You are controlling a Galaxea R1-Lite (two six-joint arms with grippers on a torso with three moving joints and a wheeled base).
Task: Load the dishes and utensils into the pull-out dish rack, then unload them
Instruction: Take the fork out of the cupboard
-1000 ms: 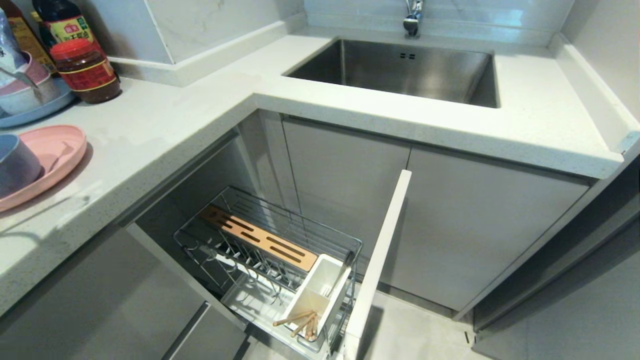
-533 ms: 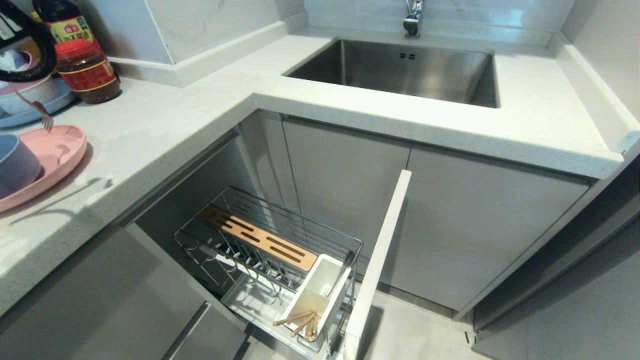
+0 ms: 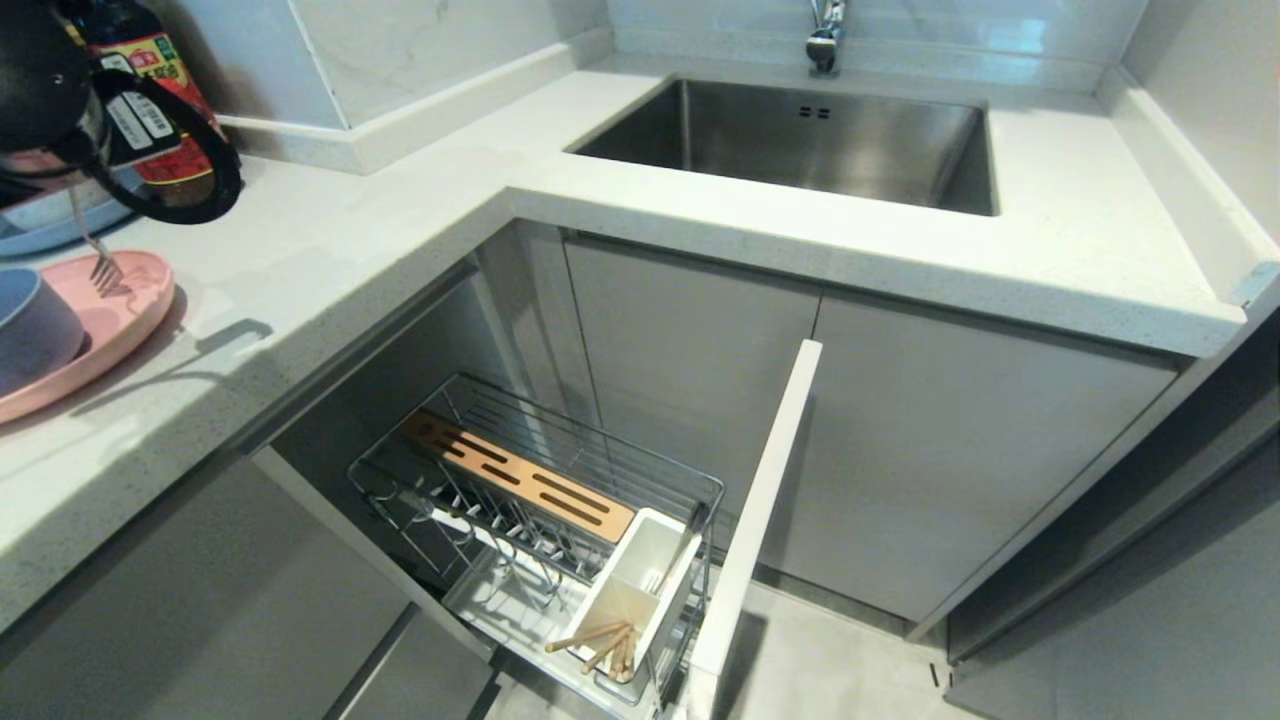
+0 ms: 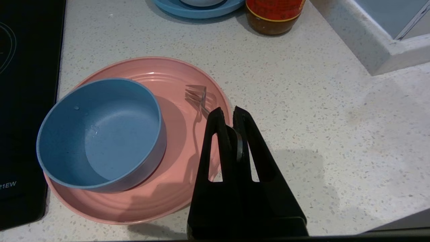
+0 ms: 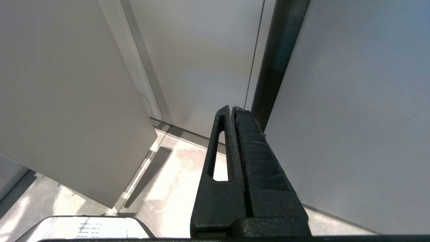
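The pull-out dish rack (image 3: 560, 520) stands drawn out of the cabinet below the countertop (image 3: 330, 240), nearest the robot. At the rack's near end, the chopsticks (image 3: 600, 645) lean out of the white utensil box (image 3: 640, 580), and a slotted wooden block (image 3: 515, 475) lies along the rack's far side. Up on the countertop, left of the rack, the pink plate (image 4: 188, 174) carries the blue-grey bowl (image 4: 100, 134) on its half away from the rack. The left gripper (image 4: 225, 112) hangs over the plate's other half, its fingers pinched tight on the handle of the fork (image 4: 198, 97), whose tines point down and hover just above the plate. Beyond the plate stand a sauce jar (image 4: 273, 16) and a blue plate (image 4: 198, 6). The sink (image 3: 800, 140) lies in the countertop farther back, right of the rack. The right gripper (image 5: 231, 111) is parked low beside cabinet panels, its fingers pressed together on nothing.
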